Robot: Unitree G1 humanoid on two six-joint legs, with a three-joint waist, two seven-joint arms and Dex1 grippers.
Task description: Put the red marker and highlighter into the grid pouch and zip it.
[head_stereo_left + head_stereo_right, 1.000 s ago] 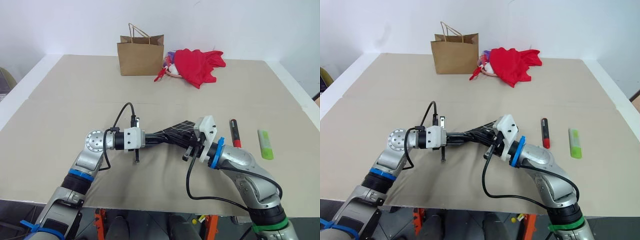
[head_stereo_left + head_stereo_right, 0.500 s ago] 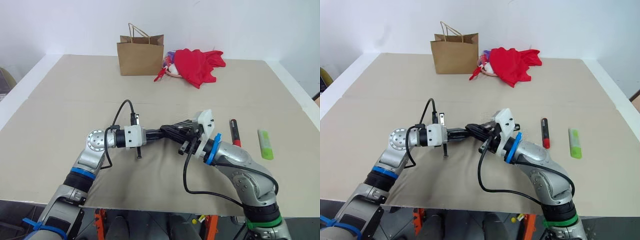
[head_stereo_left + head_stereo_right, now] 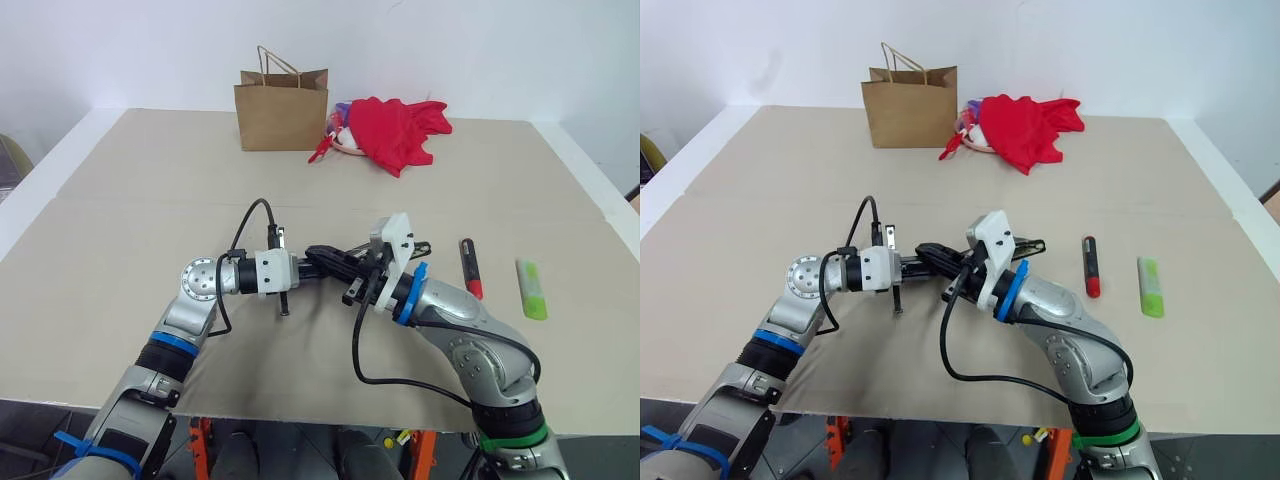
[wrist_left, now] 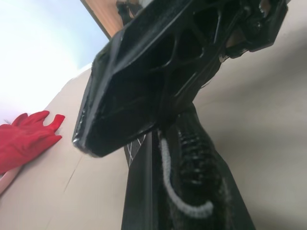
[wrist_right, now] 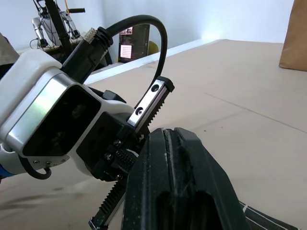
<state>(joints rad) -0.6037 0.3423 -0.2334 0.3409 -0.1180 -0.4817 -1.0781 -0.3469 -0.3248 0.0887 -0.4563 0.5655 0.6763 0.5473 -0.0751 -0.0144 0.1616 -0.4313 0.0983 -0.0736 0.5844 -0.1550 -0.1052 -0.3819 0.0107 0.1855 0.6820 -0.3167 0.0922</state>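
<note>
- The grid pouch [image 3: 345,262] hangs above the bench [image 3: 150,200], reaching from my left pincer out past my right one.
- My left pincer [image 3: 312,268] is clenched on it; my right pincer [image 3: 352,268] meets it too, grip unclear.
- The red marker [image 3: 469,267] and highlighter [image 3: 531,288] lie on the bench to the right, not yet packed; zipping remains.
</note>
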